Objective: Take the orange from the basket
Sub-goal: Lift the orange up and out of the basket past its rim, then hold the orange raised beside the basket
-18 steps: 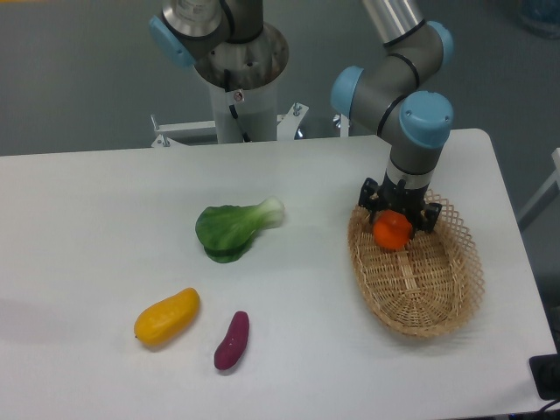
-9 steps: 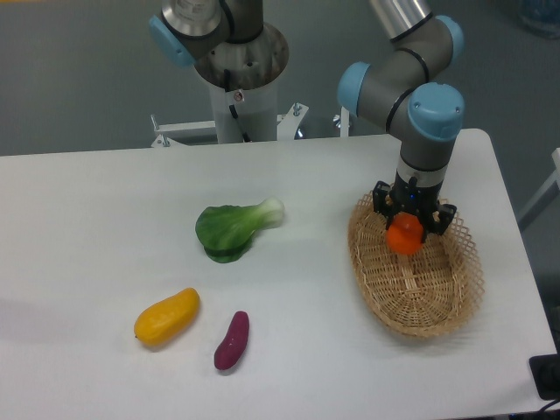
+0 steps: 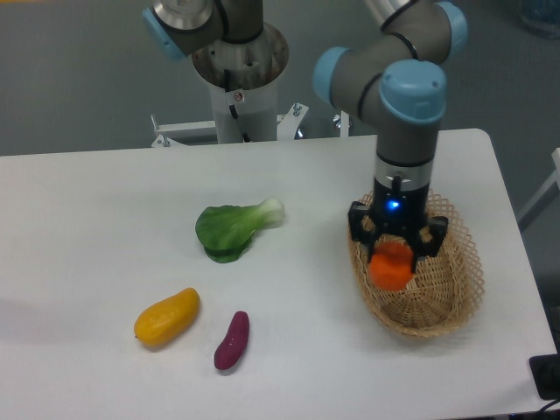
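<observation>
One small round bright orange fruit (image 3: 390, 268) sits clamped between the black jaws of the grey-and-blue arm's gripper (image 3: 393, 259), which points down at a slight tilt over the shallow oval basket of light tan woven wicker (image 3: 455, 297). The orange hangs above the basket's left half, well above its woven floor. A small blue light glows on the gripper body just above the fruit. The basket rests on the white bench (image 3: 105, 227), at its right side. Well to the left of the basket lies a green leafy bok choy with a pale stalk (image 3: 236, 227). Further left of the basket and nearer the front edge lie an elongated yellow-orange mango-like fruit (image 3: 167, 317) and, just beside it on the basket's side, a small dark purple sweet potato (image 3: 232, 340).
</observation>
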Available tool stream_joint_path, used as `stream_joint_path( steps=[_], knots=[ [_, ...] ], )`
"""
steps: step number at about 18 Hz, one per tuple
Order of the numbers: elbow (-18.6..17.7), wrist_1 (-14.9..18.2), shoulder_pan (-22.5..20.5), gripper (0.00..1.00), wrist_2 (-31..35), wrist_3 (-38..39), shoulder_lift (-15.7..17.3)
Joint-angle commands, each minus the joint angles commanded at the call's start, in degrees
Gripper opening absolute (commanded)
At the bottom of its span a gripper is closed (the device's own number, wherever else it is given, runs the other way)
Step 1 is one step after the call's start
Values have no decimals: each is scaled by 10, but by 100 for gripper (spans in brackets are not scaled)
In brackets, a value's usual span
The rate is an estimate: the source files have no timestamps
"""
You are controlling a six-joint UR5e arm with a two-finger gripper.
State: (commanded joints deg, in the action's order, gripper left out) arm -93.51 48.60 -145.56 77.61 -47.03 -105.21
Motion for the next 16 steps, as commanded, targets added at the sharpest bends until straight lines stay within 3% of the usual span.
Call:
stream_joint_path(
  steps=[2,6,16],
  knots=[
    [-8,9,10,67,4,2,11],
    [-1,59,11,67,5,-6,27],
    [-5,61,31,66,43,-25,18]
  ],
)
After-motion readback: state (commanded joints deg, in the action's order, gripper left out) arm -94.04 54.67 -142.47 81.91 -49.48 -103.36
